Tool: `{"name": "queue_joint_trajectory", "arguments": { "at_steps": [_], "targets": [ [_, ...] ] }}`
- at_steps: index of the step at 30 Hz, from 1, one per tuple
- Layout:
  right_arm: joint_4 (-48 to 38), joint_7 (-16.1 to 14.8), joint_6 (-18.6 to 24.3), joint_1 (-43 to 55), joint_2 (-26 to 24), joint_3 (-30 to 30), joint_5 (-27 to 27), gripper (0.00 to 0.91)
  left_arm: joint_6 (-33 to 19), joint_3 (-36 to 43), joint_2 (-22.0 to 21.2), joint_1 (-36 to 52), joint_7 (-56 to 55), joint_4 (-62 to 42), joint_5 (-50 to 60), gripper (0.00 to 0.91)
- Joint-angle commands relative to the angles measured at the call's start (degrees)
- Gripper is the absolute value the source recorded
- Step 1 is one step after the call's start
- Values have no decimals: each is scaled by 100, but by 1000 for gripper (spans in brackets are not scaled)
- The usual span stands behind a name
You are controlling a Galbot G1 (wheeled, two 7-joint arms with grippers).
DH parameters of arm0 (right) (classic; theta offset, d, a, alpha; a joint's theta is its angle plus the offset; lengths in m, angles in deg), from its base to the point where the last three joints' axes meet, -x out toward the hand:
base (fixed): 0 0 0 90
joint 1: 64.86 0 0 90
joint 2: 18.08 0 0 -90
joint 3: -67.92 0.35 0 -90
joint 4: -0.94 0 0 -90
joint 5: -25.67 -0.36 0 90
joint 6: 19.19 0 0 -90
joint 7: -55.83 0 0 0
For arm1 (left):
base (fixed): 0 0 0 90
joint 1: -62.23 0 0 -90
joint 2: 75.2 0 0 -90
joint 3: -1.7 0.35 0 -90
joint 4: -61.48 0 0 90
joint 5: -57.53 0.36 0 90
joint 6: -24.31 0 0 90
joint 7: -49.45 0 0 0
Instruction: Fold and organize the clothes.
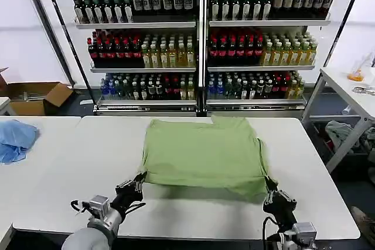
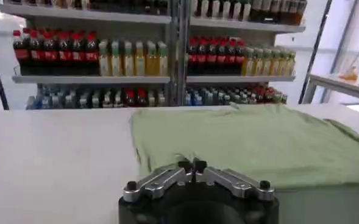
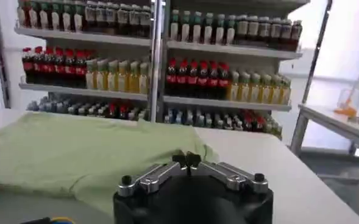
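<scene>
The clothes are one light green shirt [image 1: 202,153] spread on the white table [image 1: 70,162], plain side up with no graphic showing. Its near edge hangs lifted off the table and casts a shadow below. My left gripper [image 1: 140,177] is shut on the near left corner, and my right gripper [image 1: 270,184] is shut on the near right corner. In the left wrist view the green shirt [image 2: 258,143] stretches away from the closed left gripper [image 2: 192,165]. In the right wrist view the green shirt [image 3: 75,152] bunches at the closed right gripper [image 3: 186,159].
A light blue cloth [image 1: 16,139] lies on the adjoining table at far left. Shelves of bottles [image 1: 199,45] stand behind the table. An open cardboard box [image 1: 35,98] sits at the back left, and a side table [image 1: 351,92] at right.
</scene>
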Motion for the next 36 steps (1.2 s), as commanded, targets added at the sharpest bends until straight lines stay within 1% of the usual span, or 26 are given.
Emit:
{"name": "queue_joint_trajectory", "arguments": {
  "at_steps": [1, 2, 7, 12, 19, 20, 21, 22, 23, 24, 28, 31, 36],
  "targets": [
    [-1042, -6, -11, 1413, -450, -476, 0, 0, 128, 558, 19, 1093, -89, -912, 293, 30],
    [-1085, -7, -13, 1455, -453, -511, 13, 0, 129, 587, 7, 1161, -101, -976, 322, 20],
    [-1409, -12, -30, 1693, -422, -700, 144, 0, 131, 699, -26, 1384, -145, -1233, 366, 30],
    [-1604, -22, -39, 1851, -360, -847, 263, 0, 144, 822, -62, 1593, -177, -1488, 503, 20],
    [-1847, -3, -139, 1965, -274, -947, 514, 0, 422, 900, -103, 1723, -362, -1718, 726, 30],
    [-1852, -3, -150, 1965, -266, -951, 515, 0, 426, 900, -110, 1715, -362, -1716, 725, 101],
    [-1858, -14, -198, 1966, -245, -953, 536, 0, 424, 901, -117, 1707, -355, -1703, 705, 202],
    [-1860, -23, -230, 1967, -235, -955, 552, 0, 416, 903, -122, 1700, -347, -1681, 689, 595],
    [-1850, -34, -353, 1964, -211, -962, 584, 312, 394, 906, -129, 1690, -327, -1653, 631, 846],
    [-1841, -44, -411, 1961, -193, -966, 590, 907, 367, 901, -139, 1674, -311, -1607, 588, 907],
    [-1724, -90, -333, 1881, -125, -924, 553, 907, 324, 822, -159, 1538, -282, -1395, 527, 907],
    [-1545, -95, -176, 1705, -92, -793, 467, 907, 289, 703, -133, 1338, -279, -1191, 491, 907],
    [-1105, -35, -105, 1102, -27, -348, 435, 907, 236, 468, -137, 935, -298, -914, 458, 907]
  ]
}}
